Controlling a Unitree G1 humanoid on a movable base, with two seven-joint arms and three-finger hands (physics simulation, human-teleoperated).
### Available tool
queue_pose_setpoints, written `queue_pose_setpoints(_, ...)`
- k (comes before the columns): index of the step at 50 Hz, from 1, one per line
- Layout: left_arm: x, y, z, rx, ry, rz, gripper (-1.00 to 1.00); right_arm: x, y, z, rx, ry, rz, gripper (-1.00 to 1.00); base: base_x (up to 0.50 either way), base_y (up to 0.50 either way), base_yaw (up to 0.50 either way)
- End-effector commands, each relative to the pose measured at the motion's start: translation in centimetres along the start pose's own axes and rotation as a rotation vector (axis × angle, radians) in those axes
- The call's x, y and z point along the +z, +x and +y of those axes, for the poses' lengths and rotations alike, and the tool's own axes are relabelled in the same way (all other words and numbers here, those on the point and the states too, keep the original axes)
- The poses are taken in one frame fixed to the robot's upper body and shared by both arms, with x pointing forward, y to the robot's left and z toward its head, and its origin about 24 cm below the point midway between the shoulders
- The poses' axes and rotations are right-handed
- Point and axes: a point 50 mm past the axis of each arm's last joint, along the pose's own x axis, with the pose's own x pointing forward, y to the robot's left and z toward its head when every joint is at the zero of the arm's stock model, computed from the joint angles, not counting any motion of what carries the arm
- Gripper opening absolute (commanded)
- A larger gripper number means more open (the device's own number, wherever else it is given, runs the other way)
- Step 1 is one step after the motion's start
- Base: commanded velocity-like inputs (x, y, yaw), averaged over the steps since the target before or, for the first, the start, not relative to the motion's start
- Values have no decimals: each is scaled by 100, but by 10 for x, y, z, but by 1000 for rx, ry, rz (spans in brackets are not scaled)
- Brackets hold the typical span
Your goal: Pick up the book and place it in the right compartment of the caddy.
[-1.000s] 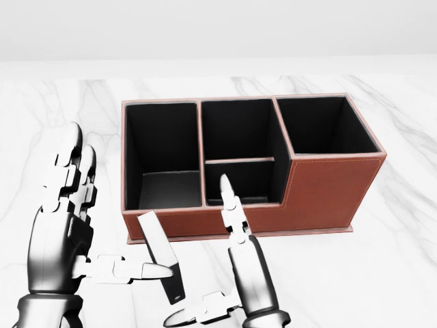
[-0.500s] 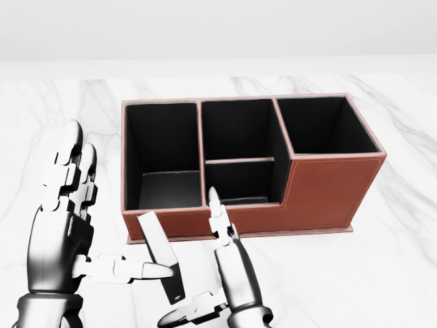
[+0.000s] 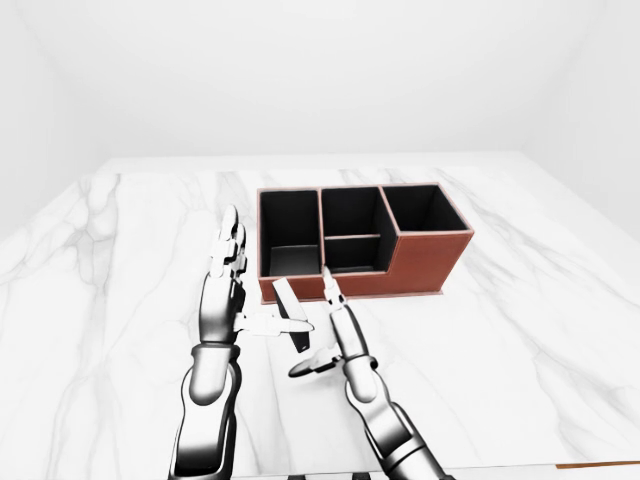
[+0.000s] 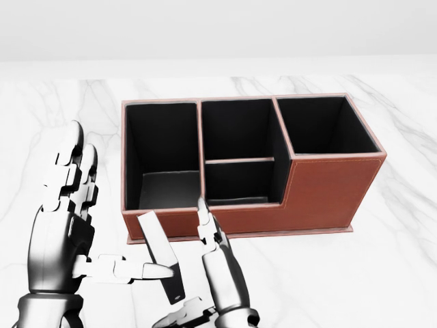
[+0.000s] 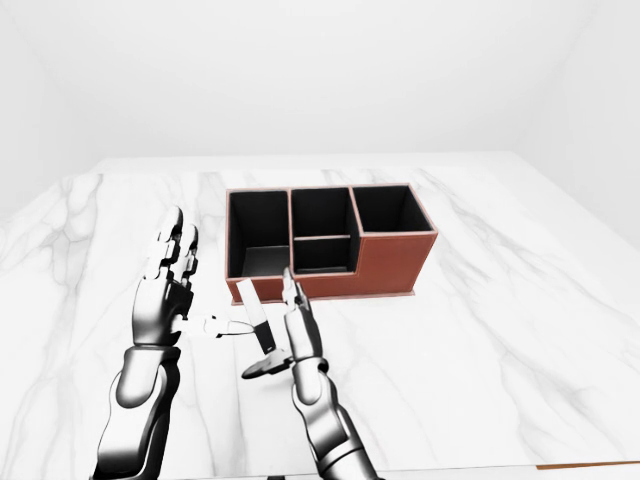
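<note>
Showing the left-eye view: left robot hand [image 3: 225,290] upright, fingers straight and together, thumb touching the tilted book [image 3: 291,313]; right robot hand [image 3: 337,330] open beside it. Head view: book, grey cover with dark spine, stands on the marble worktop [image 4: 382,266] just below the caddy [image 4: 328,191]. Right-eye view: bare worktop extends right of the caddy.

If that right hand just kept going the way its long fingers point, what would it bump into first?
Probably the caddy. The right hand points its fingers up the head view toward the brown wall below the middle compartments. The book stands to its left, seemingly off that line, though depth is hard to judge.
</note>
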Motion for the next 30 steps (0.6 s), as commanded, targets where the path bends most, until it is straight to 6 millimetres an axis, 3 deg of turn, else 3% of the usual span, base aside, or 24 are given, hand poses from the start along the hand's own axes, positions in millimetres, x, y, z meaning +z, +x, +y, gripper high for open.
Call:
queue_pose_setpoints(1, -2, 0, 0, -7, -6, 9, 100, -4, 1, 9, 17, -19, 21, 100, 0, 0, 0)
queue_pose_setpoints(5, -4, 0, 0, -7, -6, 15, 100, -14, 0, 15, 22, -54, 64, 100, 0, 0, 0)
queue_pose_setpoints(11, -3, 0, 0, -8, -6, 13, 100, -5, -3, 24, 44, -49, 33, 100, 0, 0, 0)
queue_pose_setpoints(30, -3, 0, 0, -10, -7, 12, 100, -5, 2, 35, 55, -80, 42, 100, 0, 0, 0)
